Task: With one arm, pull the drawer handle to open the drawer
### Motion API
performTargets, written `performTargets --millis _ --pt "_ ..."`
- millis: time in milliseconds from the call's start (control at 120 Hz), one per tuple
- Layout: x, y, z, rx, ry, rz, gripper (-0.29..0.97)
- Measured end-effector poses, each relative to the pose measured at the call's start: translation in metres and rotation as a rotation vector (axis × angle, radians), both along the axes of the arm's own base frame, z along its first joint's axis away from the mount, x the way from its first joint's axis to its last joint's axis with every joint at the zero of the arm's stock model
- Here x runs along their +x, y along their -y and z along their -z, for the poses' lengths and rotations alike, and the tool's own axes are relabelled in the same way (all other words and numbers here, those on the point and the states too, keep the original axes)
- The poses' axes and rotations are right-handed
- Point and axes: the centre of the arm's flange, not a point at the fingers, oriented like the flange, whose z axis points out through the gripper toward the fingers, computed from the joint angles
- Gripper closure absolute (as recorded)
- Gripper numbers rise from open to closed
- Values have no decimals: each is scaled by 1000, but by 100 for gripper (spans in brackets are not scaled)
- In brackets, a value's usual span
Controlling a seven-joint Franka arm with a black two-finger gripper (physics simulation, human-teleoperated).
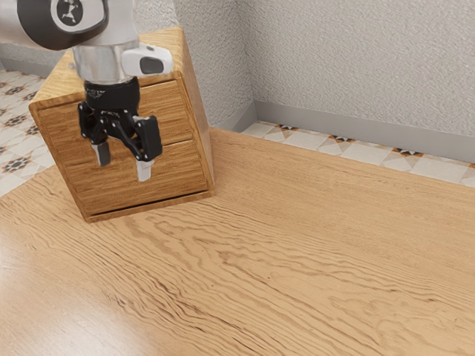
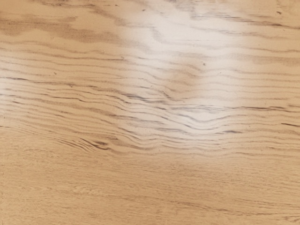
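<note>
Drawer chest [image 1: 177, 152] sits at the far corner of the surface [image 1: 297, 252], toward the exterior view's left, front face turned to the open wood, drawers look shut. Handle can't be made out, possibly hidden behind the hand [image 1: 122, 165]. Hand hangs just in front of that face, fingers pointing down, spread wide, gripping nothing. Wrist camera looks straight down at the surface grain. Likely approach stage: hand needs turning toward the face before any pull.
</note>
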Motion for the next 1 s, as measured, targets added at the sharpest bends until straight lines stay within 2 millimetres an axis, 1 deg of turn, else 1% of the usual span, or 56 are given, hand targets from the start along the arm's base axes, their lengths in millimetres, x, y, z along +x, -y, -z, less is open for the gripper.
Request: performTargets --millis 33,67,100,150,200,275,300,325,350,375,417,442,475,525,550,575,617,750,817,900,933,1000 --pt "1 -5 -5 5 40 -6 0" --pt "-2 -8 -11 6 74 -8 0" --pt "-6 -10 -16 7 100 -10 0" --pt "-7 -11 -20 9 128 -11 0" --pt "-12 -12 -30 19 160 -13 0" --pt "-36 -11 -54 38 191 -26 0" --pt "-45 -10 -63 68 199 -24 1" --pt "-50 -6 -66 109 200 -8 1" --pt "-49 -1 -62 152 197 26 1" --pt "-44 2 -49 185 193 78 1" --pt "-36 -7 -32 225 191 140 1" --pt "-33 -19 -28 240 199 162 1" --pt "-33 -46 -24 249 214 167 1" --pt "-42 -85 -14 255 242 185 0" --pt "-46 -98 -11 260 259 204 0" --pt "-47 -105 -9 267 276 233 1" --pt "-45 -109 -9 281 302 291 5" --pt "-31 -105 -14 324 356 468 17" --pt "-20 -110 -8 337 354 528 22" --pt "4 -116 -8 360 349 593 27" --pt "10 -118 -10 366 351 616 28" --pt "20 -124 -8 352 357 655 30"
